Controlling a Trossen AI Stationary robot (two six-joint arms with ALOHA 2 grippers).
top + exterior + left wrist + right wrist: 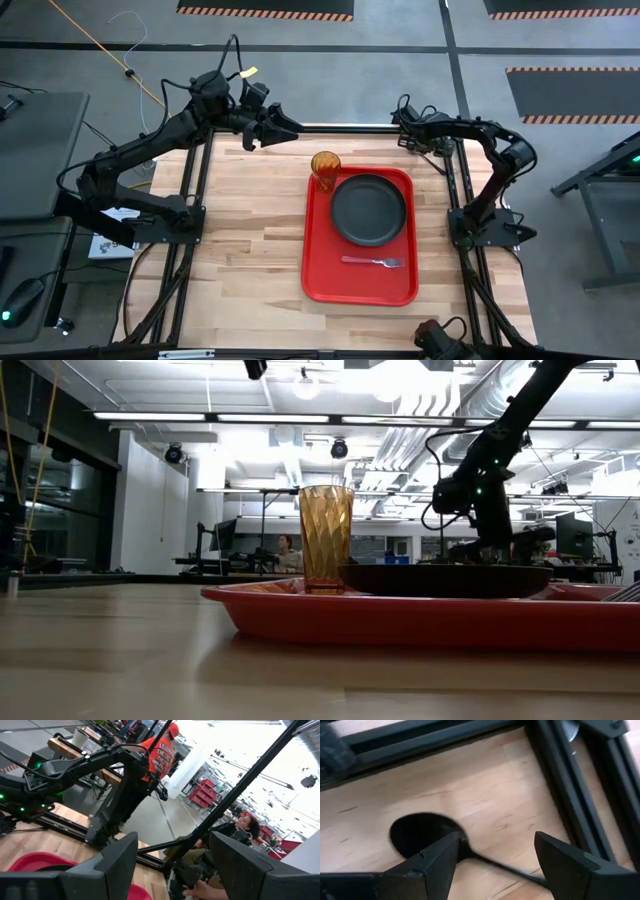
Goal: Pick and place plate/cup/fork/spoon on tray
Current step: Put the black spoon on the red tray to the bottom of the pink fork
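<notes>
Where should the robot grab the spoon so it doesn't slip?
Probably by its thin handle, coming straight down from above. The spoon lies flat on the wooden table, so nothing can slide under it, and its round bowl is wide. The open right gripper hovers over it, and the handle shows between its fingers.

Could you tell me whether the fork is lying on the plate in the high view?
No, the fork lies on the red tray, apart from the plate.
</notes>
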